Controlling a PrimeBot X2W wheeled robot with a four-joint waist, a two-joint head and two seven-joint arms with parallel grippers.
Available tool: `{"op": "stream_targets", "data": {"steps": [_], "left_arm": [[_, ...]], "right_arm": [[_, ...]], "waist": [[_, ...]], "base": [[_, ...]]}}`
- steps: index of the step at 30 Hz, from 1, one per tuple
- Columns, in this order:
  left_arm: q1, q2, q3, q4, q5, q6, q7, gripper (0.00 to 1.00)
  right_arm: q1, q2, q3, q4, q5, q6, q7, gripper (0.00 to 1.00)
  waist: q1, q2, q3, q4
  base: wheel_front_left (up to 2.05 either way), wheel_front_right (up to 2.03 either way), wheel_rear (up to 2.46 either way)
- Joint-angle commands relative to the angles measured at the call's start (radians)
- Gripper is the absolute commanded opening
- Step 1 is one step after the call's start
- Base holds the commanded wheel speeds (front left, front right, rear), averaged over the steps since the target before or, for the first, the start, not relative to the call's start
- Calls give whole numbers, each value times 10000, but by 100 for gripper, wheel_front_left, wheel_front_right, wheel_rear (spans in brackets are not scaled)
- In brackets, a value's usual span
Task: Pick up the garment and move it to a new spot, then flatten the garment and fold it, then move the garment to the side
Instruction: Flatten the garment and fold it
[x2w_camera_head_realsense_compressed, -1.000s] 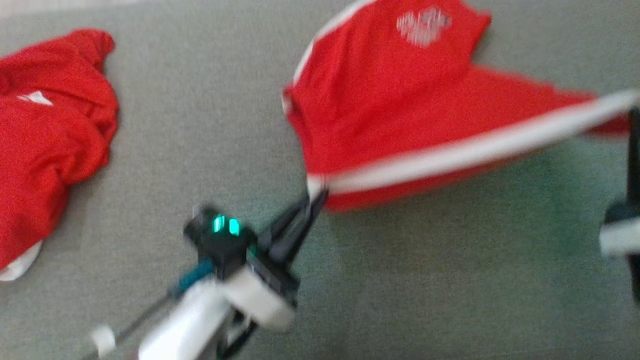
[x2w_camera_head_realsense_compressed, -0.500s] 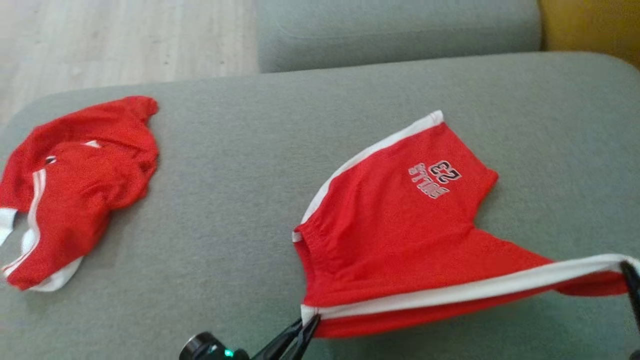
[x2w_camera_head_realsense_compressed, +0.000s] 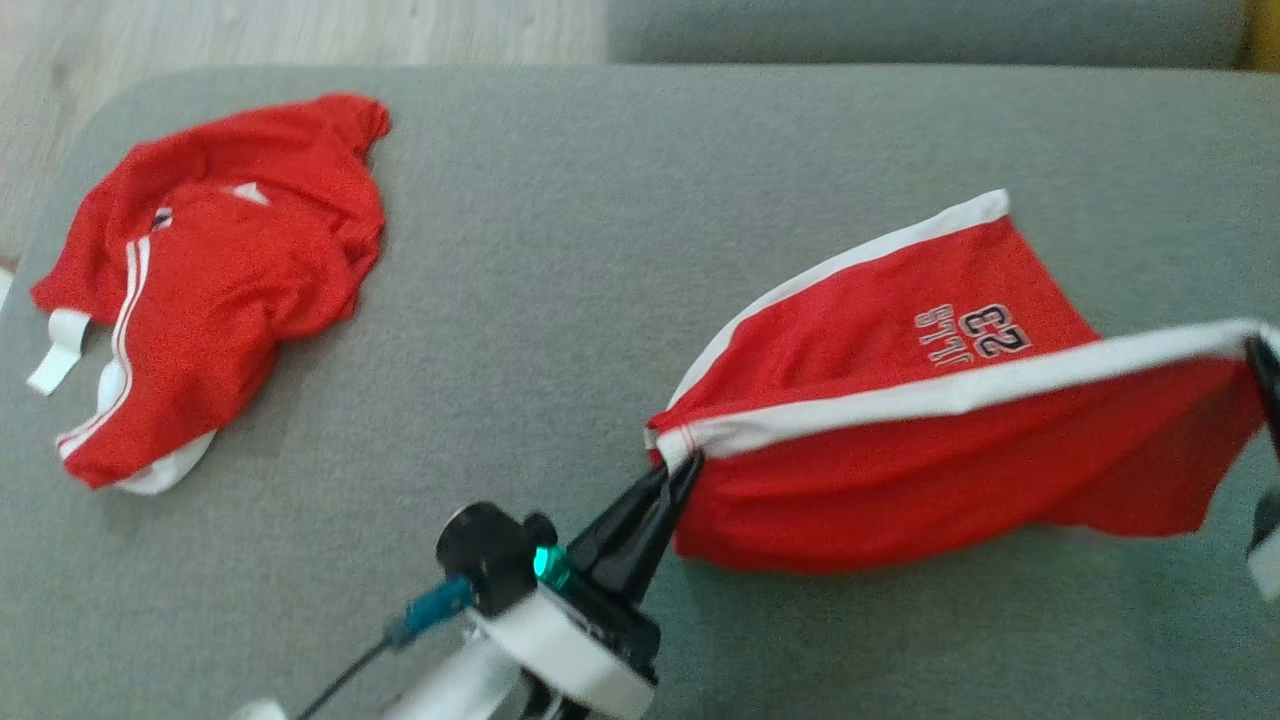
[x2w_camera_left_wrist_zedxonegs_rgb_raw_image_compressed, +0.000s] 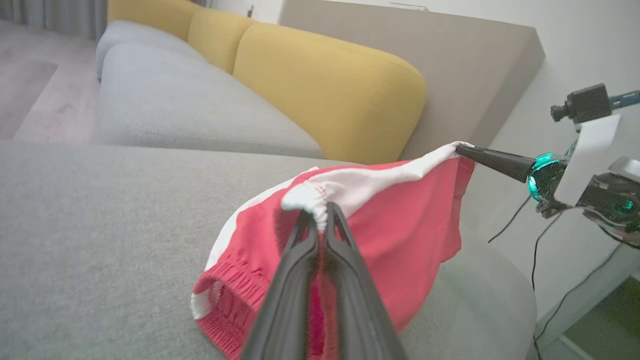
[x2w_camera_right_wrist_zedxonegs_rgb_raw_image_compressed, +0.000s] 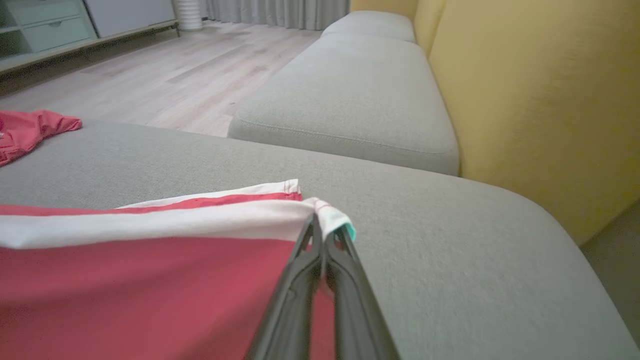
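1. Head view: The red shorts (x2w_camera_head_realsense_compressed: 930, 470) are on the right side of the grey cushion (x2w_camera_head_realsense_compressed: 560, 300). The left gripper (x2w_camera_head_realsense_compressed: 682, 468) is pinched tight on the near end of their white band. The right gripper (x2w_camera_head_realsense_compressed: 1258, 352) is at the right edge of the view, at the other end of the band, which is pulled straight between them. The far leg, with the number on it, lies on the cushion. Another red garment (x2w_camera_head_realsense_compressed: 230, 280) lies crumpled at the far left corner, well apart.
2. Left wrist view: The left gripper (x2w_camera_left_wrist_zedxonegs_rgb_raw_image_compressed: 321, 220) has its two fingers together, clamped on the white edge of the shorts (x2w_camera_left_wrist_zedxonegs_rgb_raw_image_compressed: 400, 240). The right gripper (x2w_camera_left_wrist_zedxonegs_rgb_raw_image_compressed: 462, 150) bites the far tip. A yellow backrest (x2w_camera_left_wrist_zedxonegs_rgb_raw_image_compressed: 330, 95) is behind.
3. Right wrist view: The right gripper (x2w_camera_right_wrist_zedxonegs_rgb_raw_image_compressed: 322, 235) is squeezed closed on the white corner of the shorts (x2w_camera_right_wrist_zedxonegs_rgb_raw_image_compressed: 150, 290), above the cushion (x2w_camera_right_wrist_zedxonegs_rgb_raw_image_compressed: 450, 260).
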Motion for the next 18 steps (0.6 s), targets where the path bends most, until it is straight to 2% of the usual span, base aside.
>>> {"op": "stream_targets", "data": {"steps": [1, 5, 9, 18], "left_arm": [[-463, -73, 273, -127, -257, 17, -51, 0], [-1346, -335, 16, 711, -1261, 17, -51, 0], [-1976, -536, 149, 1313, -1863, 17, -51, 0], [-2761, -792, 380, 1911, -2158, 17, -51, 0]], "right_arm": [[-529, -539, 129, -125, -27, -7, 111, 0], [-2031, -1102, 832, 856, -103, -7, 604, 0], [-3434, -1559, 1811, 1745, 55, -7, 915, 0], [-6053, -2154, 4253, 3701, 418, -7, 616, 0]], "waist": [[-3, -1, 358, 298], [-3, -1, 787, 462], [-3, -1, 1161, 538], [-3, -1, 1735, 598]], "base": [[0, 0, 0], [0, 0, 0], [0, 0, 0], [0, 0, 0]]}}
